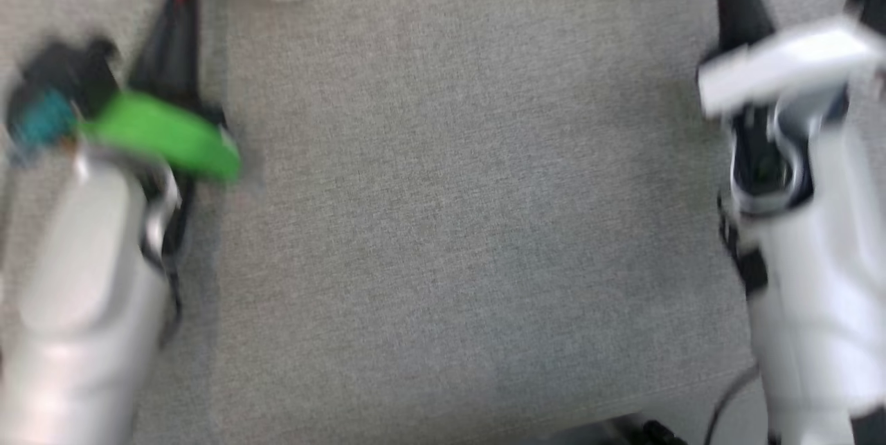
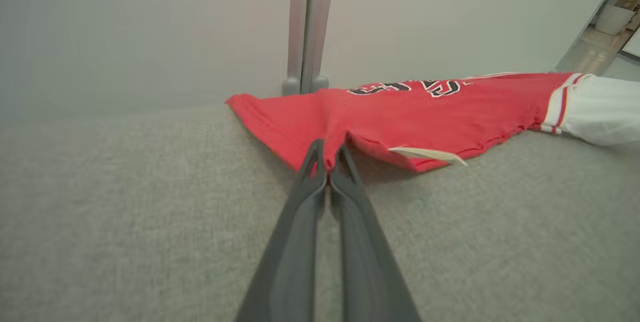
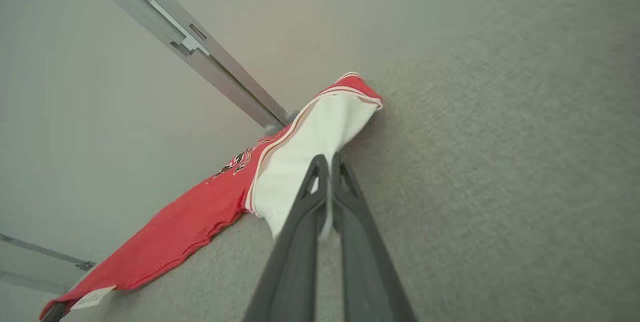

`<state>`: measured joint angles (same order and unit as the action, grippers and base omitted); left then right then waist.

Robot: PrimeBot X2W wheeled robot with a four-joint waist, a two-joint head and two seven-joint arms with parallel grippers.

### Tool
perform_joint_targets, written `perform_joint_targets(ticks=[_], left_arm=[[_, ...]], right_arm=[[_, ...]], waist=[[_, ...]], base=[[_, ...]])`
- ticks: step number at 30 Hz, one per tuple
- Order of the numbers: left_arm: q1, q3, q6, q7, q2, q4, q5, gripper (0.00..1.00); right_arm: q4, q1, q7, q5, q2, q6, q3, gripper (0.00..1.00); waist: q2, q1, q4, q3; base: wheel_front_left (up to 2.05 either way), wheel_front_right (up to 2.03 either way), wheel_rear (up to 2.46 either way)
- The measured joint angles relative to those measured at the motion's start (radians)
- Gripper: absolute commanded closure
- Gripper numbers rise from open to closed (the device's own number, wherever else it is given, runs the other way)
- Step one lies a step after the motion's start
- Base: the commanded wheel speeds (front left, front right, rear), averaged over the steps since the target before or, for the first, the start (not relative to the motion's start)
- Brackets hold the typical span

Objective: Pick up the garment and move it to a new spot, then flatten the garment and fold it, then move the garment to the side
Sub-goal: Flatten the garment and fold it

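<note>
Both sets of fingers are fully closed, each on cloth. Left gripper (image 2: 329, 161) pinches a small fold of the red hem. Right gripper (image 3: 327, 164) pinches the edge of the white sleeve (image 3: 312, 141).

The garment (image 2: 425, 111) lies at the far end of the grey surface (image 1: 450, 223), close against the wall and the metal post (image 2: 307, 21). The rest of the surface in front of me is bare.

My read: this is the pick-and-move step, with flattening next. How I'd do it well:
- Raise both grips together at the same height, so the cloth hangs between them without twisting.
- Hold light tension across the span. Too much and the left pinch slips, as it holds very little fabric right at the hem.
- Bring it toward me onto the open grey area, away from the post, so nothing snags.
- Lay the far edge down first, then drag back to pull the wrinkles out.

How the garment looks: a red jersey-type top, with a white sleeve trimmed in red and white stripes at the seam. Black lettering with a white outline (image 2: 410, 86) faces up; I can't read it from this angle. A pale label (image 2: 427, 154) sticks out at the hem near my left grip. The body lies mostly flat, bunched slightly where I pinch it. The head view is too blurred for detail.
</note>
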<state>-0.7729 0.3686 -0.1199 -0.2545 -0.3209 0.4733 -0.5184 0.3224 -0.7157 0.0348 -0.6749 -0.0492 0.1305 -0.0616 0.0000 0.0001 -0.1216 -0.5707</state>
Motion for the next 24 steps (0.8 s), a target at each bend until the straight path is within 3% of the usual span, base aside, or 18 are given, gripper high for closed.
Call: perform_joint_targets(ticks=[9,16,20,24], left_arm=[[0.528,0.017,0.038,-0.008,0.038,-0.219,-0.019,1.0],[0.907,0.034,0.127,0.0,0.057,-0.429,-0.064,1.0],[0.995,0.045,0.151,0.055,0.049,-0.55,-0.099,1.0],[0.99,0.053,0.156,0.161,0.056,-0.617,-0.167,1.0]], right_arm=[[-0.222,0.569,0.098,-0.035,-0.001,0.0,-0.055,1.0],[-0.365,0.952,0.164,-0.064,-0.001,0.0,-0.115,1.0],[-0.413,1.016,0.172,-0.099,-0.001,0.0,-0.147,1.0],[-0.419,0.948,0.189,-0.114,0.0,0.0,-0.168,1.0]], waist=[[0.0,-0.0001,0.019,0.162],[0.0,-0.0002,0.036,0.291],[0.0,-0.0002,0.048,0.324],[0.0,-0.0002,0.057,0.318]], base=[[0.0,0.0,0.0],[0.0,0.0,0.0],[0.0,0.0,0.0],[0.0,0.0,0.0]])
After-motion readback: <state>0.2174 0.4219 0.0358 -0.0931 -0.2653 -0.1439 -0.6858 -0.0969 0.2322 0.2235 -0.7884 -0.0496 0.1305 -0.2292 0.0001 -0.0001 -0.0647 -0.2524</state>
